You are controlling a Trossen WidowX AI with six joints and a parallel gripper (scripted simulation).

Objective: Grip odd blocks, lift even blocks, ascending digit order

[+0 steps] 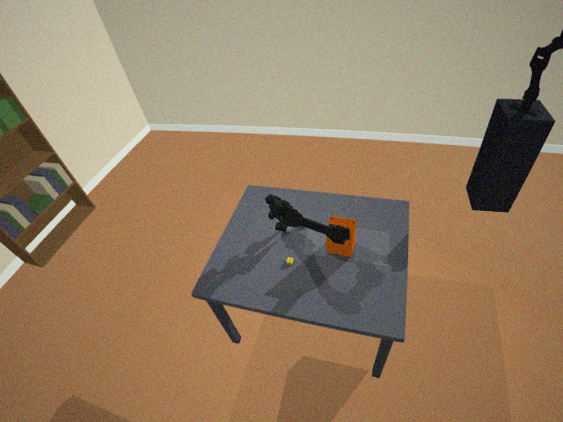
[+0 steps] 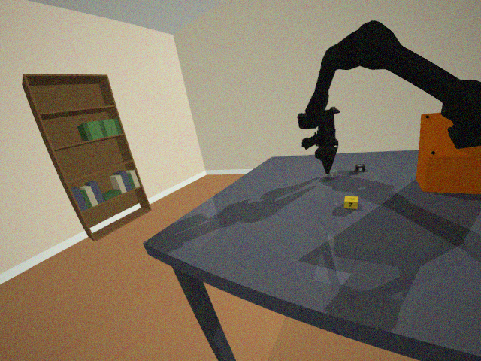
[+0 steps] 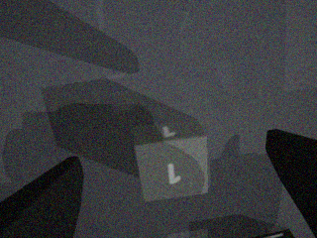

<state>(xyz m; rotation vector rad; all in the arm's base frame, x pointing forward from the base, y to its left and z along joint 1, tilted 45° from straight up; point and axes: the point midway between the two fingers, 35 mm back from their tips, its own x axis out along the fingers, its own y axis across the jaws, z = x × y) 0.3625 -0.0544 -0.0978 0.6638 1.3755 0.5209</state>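
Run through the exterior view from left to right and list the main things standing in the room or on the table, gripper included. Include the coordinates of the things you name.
Bookshelf (image 2: 32, 112), gripper (image 2: 327, 172) (image 3: 174, 154), yellow block (image 1: 289, 261) (image 2: 350, 202), orange box (image 1: 339, 251) (image 2: 429, 171). I leave out the gray and black blocks.

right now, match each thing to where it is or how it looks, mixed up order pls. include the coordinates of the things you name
1. gray block (image 3: 158, 180)
2. yellow block (image 1: 289, 261) (image 2: 350, 202)
3. fingers (image 2: 327, 171)
4. bookshelf (image 1: 85, 198) (image 2: 65, 113)

A. against the wall
B. apart, with nothing gripped
C. between the fingers in the wrist view, ungripped
D. on the table (image 1: 227, 272) (image 2: 240, 268), showing a 7

1-C
2-D
3-B
4-A
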